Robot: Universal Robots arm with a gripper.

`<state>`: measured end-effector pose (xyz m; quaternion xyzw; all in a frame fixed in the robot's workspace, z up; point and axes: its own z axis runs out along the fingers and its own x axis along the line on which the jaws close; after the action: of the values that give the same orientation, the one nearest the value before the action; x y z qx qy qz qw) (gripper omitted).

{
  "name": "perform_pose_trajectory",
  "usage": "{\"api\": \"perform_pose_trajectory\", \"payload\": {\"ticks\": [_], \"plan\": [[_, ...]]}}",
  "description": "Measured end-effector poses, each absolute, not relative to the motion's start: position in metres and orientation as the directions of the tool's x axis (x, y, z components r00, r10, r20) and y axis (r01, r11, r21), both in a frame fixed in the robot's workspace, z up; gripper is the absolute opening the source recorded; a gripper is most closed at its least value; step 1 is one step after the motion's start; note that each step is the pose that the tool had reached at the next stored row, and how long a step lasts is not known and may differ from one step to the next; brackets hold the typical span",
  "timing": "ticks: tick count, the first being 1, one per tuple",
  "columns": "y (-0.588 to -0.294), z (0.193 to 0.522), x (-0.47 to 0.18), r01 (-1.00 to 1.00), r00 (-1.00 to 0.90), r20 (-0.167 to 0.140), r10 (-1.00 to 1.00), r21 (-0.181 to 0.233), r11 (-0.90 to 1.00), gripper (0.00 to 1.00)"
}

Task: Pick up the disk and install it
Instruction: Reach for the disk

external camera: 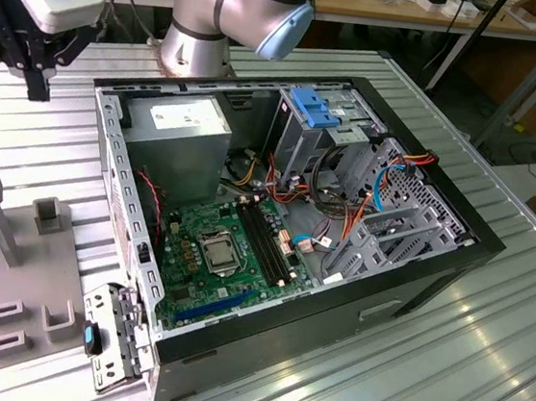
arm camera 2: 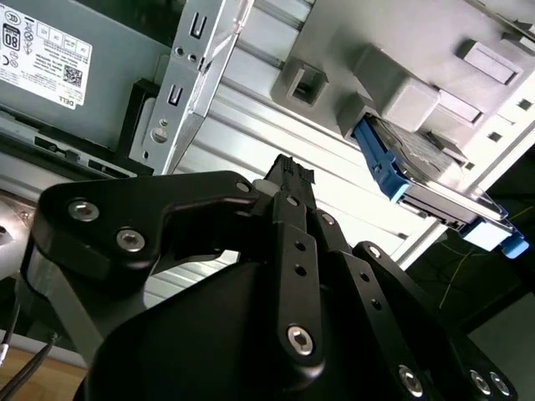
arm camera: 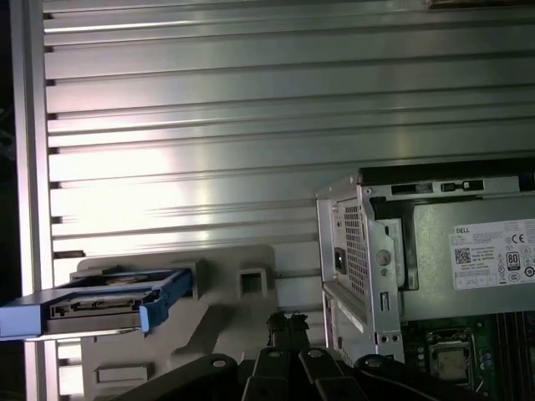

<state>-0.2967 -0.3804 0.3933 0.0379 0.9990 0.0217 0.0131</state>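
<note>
Hovering over the ribbed metal desk (arm camera: 251, 125), fingers (arm camera 2: 288, 180) pinched together, gripping nothing. Sitting partly hidden in the grey holder (external camera: 18, 269), at nine o'clock from the computer case (external camera: 261, 350) in the exterior view: the disk (arm camera: 100, 305).

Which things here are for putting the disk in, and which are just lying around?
For the job: disk on the grey holder; gripper, holding nothing; open computer case.
Just there: power supply; green circuit board; ribbed metal table.
</note>
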Motion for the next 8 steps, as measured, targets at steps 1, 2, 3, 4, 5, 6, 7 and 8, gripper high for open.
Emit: {"api": "perform_pose_trajectory", "payload": {"ticks": [1,2,3,4,5,6,7,8], "plan": [[-0.380,0.393,-0.300,0.075,-0.997,-0.025,0.076,0.044,0.996,0.11],[-0.380,0.393,-0.302,0.075,-0.997,-0.024,0.076,0.044,0.996,0.11],[-0.380,0.393,-0.305,0.075,-0.997,-0.024,0.076,0.044,0.996,0.11],[-0.380,0.393,-0.308,0.075,-0.997,-0.024,0.076,0.044,0.996,0.11],[-0.380,0.393,-0.313,0.075,-0.997,-0.024,0.076,0.044,0.996,0.11],[-0.380,0.393,-0.316,0.075,-0.997,-0.025,0.076,0.044,0.996,0.11],[-0.380,0.393,-0.319,0.075,-0.997,-0.025,0.076,0.044,0.996,0.11],[-0.380,0.393,-0.324,0.075,-0.997,-0.024,0.076,0.044,0.996,0.11]]}}
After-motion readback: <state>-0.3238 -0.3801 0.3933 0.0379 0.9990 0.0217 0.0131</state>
